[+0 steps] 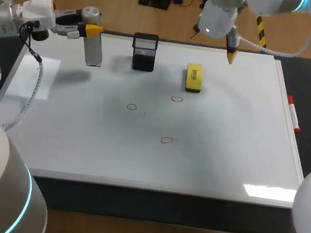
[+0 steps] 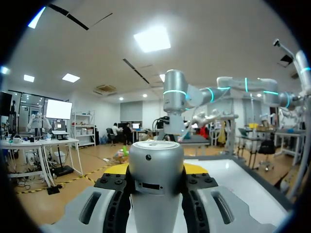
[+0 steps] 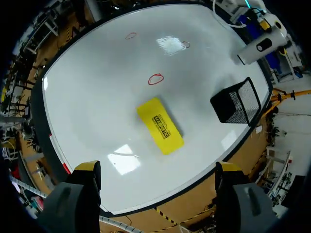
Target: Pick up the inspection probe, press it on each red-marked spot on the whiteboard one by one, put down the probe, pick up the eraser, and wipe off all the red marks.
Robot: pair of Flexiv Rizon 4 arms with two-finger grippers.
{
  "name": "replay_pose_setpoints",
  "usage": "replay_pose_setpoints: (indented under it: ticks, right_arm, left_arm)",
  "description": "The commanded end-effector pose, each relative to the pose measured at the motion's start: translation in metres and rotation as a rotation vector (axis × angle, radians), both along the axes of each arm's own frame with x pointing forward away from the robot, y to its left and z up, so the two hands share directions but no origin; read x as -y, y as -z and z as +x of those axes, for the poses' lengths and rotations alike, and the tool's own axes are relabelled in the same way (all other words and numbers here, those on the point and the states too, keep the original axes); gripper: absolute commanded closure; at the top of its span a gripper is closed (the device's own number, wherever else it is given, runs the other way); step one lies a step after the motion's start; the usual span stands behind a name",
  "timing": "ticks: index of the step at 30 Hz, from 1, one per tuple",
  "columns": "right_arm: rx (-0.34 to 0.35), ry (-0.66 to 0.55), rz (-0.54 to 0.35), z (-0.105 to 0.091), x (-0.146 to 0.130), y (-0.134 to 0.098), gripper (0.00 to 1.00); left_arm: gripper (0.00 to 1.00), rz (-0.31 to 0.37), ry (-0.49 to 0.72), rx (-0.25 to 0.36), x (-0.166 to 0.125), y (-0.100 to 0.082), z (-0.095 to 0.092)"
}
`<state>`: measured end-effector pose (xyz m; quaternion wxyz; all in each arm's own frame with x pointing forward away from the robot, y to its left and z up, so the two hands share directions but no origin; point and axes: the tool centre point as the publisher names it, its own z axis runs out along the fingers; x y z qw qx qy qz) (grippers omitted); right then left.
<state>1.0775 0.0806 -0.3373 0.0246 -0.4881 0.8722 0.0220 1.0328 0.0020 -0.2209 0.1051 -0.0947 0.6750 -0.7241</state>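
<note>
**A:** What are the left jaws doing?

**B:** They pinch the inspection probe (image 2: pixel 155 165), a silver cylinder gripped from both sides. A yellow fingertip (image 2: pixel 197 168) shows against it. In the head view the probe (image 1: pixel 94 50) stands upright at the far left corner of the whiteboard (image 1: pixel 227 144), and the left arm (image 1: pixel 7 14) comes in from the left side. Whether the probe's lower end touches the board cannot be told.

**A:** And the right jaws?

**B:** They are spread wide and hold nothing. The yellow fingertips (image 3: pixel 87 167) stand well apart, looking down on the board from its far edge. Ahead of them the yellow eraser (image 3: pixel 160 125) lies flat on the board, untouched. The right arm (image 1: pixel 219 12) comes in from the far right.

**A:** What else lies on the board?

**B:** A black mesh holder (image 1: pixel 144 51) stands at the far edge, between the probe and the eraser (image 1: pixel 193 77). There are three small red marks, each a drawn ring. One red ring (image 1: pixel 176 99) sits just in front of the eraser. A second ring (image 1: pixel 132 107) lies to its left, in front of the holder. A third ring (image 1: pixel 166 140) is closer to the middle of the board. A red marker pen (image 1: pixel 293 115) lies along the right edge. The whiteboard covers most of the counter.
</note>
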Motion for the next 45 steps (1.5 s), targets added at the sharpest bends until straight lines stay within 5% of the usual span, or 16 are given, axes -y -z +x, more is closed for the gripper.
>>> replay_pose_setpoints:
  ticks: [1, 10, 19, 45]
  right_arm:
    - [-0.044, -0.103, -0.037, -0.004, -0.005, 0.017, 0.00]
    - [-0.027, -0.377, 0.072, -0.028, -0.012, 0.045, 0.00]
    - [0.009, -0.502, 0.000, -0.037, -0.022, 0.061, 0.00]
    - [-0.050, -0.521, -0.035, -0.029, -0.034, 0.085, 0.00]
  left_arm:
    - [1.00, 0.001, -0.004, 0.001, 0.000, -0.001, -0.001]
    - [1.00, 0.001, -0.004, 0.001, 0.000, -0.001, -0.001]
    - [1.00, 0.001, -0.004, 0.001, 0.000, -0.001, -0.001]
    - [1.00, 0.001, -0.004, 0.001, 0.000, -0.001, -0.001]
